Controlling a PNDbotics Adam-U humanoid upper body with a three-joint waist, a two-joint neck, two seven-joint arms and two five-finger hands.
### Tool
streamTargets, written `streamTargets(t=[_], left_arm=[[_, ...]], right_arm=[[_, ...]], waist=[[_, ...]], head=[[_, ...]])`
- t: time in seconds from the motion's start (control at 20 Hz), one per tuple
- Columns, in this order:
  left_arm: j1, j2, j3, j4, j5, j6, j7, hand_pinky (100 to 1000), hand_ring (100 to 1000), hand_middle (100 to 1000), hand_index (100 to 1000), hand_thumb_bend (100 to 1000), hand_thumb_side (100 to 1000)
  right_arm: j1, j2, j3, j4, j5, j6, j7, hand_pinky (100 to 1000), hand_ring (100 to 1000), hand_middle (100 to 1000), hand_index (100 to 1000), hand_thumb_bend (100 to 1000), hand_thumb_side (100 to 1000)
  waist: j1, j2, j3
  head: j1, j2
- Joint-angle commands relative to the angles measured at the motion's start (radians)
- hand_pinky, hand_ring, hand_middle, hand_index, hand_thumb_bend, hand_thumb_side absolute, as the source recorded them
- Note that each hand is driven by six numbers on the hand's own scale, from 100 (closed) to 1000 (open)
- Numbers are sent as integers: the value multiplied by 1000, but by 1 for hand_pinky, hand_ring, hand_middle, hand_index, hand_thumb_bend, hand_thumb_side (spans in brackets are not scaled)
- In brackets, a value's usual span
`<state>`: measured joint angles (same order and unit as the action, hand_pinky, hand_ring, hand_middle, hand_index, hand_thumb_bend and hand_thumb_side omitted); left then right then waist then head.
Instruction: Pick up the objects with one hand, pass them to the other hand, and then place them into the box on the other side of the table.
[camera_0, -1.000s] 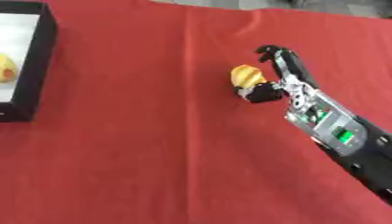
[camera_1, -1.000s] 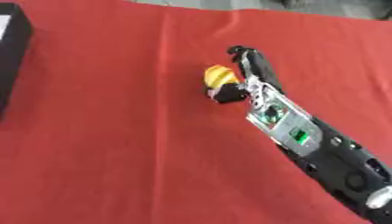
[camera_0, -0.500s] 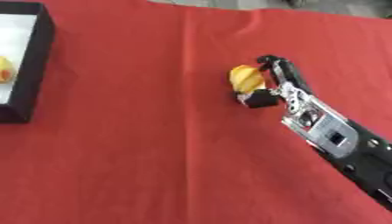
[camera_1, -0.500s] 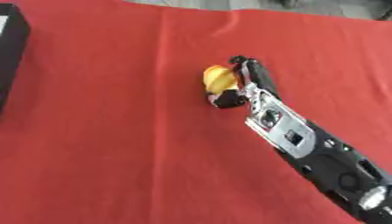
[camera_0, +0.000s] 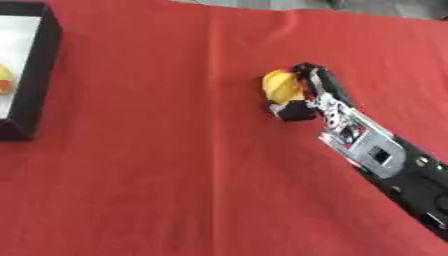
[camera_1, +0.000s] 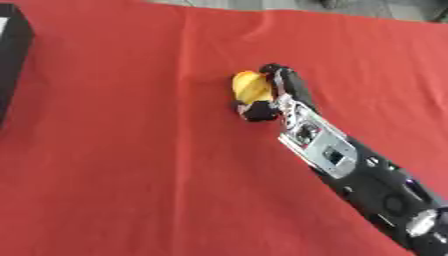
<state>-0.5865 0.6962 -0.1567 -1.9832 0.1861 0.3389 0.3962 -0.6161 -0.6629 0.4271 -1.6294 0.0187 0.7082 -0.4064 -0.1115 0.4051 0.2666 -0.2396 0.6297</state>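
The right hand (camera_0: 308, 97) covers the right side of a yellow object (camera_0: 280, 86), so that object's full shape cannot be told; it is blurred and shows only as a rounded yellow lump. How the fingers meet it on the far side is hidden. The arm runs off the lower right corner in both views. The black box (camera_0: 37, 75) is cut by the left edge, and in the right eye view only a sliver of its wall shows. Inside it, a small yellow-and-orange thing (camera_0: 5, 85) is half cut off and cannot be made out. The desk (camera_0: 157, 175) extends past every edge but the top.
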Motion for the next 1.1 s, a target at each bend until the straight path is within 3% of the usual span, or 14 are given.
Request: streamTargets(t=[0.05, 0.6, 1.1], left_arm=[[-4, 15, 9, -17, -7, 2, -1, 776, 735, 729, 826, 100, 763], [-2, 18, 8, -17, -8, 4, -2, 777, 736, 730, 825, 100, 761], [0, 21, 8, -17, -4, 3, -4, 778, 737, 730, 825, 100, 754]], right_arm=[[1, -13, 6, -13, -18, 199, -209, 820, 886, 675, 779, 433, 100], [11, -25, 3, -70, -76, 199, -273, 806, 851, 615, 712, 263, 100], [17, -43, -4, -161, -130, 199, -343, 770, 838, 596, 697, 331, 100]], waist=[[8, -14, -1], [9, -25, -8], [15, -35, -15]], head=[[-1, -7], [0, -3], [-4, -4]])
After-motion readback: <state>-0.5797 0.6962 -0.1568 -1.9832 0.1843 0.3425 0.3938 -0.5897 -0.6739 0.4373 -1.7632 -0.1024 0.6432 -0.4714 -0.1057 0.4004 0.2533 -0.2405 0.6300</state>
